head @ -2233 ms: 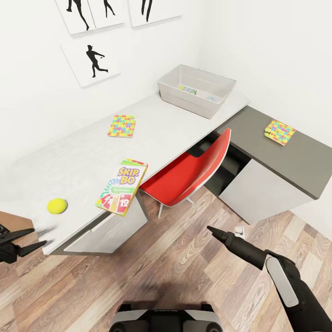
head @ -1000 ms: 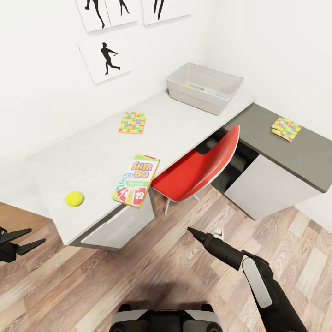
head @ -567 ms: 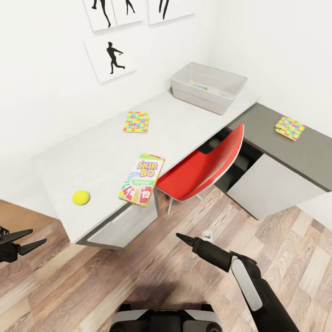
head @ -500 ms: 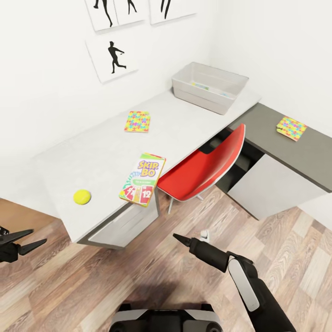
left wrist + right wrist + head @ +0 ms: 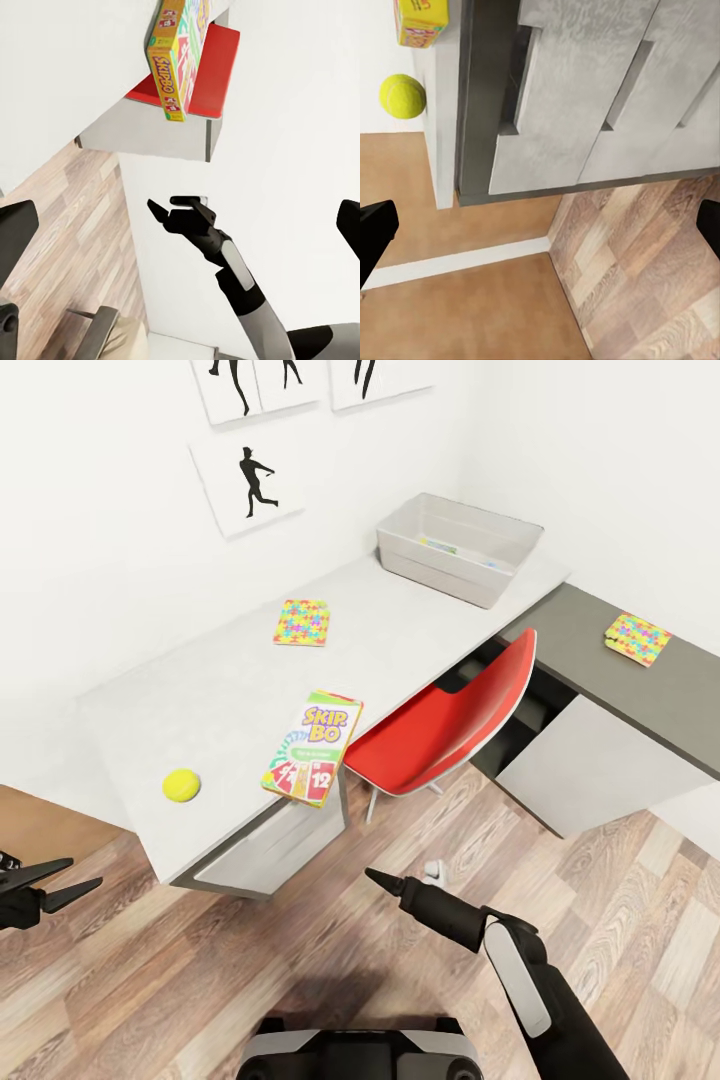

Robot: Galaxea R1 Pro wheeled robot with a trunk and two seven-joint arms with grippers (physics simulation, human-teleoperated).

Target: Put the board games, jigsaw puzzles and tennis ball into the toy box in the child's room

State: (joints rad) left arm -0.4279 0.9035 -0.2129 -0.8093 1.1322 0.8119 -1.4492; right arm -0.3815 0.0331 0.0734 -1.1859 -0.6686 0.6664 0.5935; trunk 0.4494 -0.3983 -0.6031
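Since the earlier frames the right gripper (image 5: 372,877) has swung leftward over the wood-plank floor (image 5: 300,950); its jaws look parted. Half cut off at the frame edge, the left gripper (image 5: 75,876) is spread open. Glossy SKIP-BO box (image 5: 313,747) overhangs the matte grey table (image 5: 220,690); fuzzy tennis ball (image 5: 181,785) sits nearby. Toy box (image 5: 459,548) contents are indistinct.

The desk (image 5: 230,680) top looks matt pale grey, faintly mottled like stone; its drawer fronts (image 5: 585,97) show the same rough grain. The floor (image 5: 300,960) is grained wood plank. The chair (image 5: 440,725) is smooth, glossy red plastic. The toy box (image 5: 440,570) seems matt plastic. The SKIP-BO box (image 5: 313,748) looks like printed card, the ball (image 5: 181,785) fuzzy.
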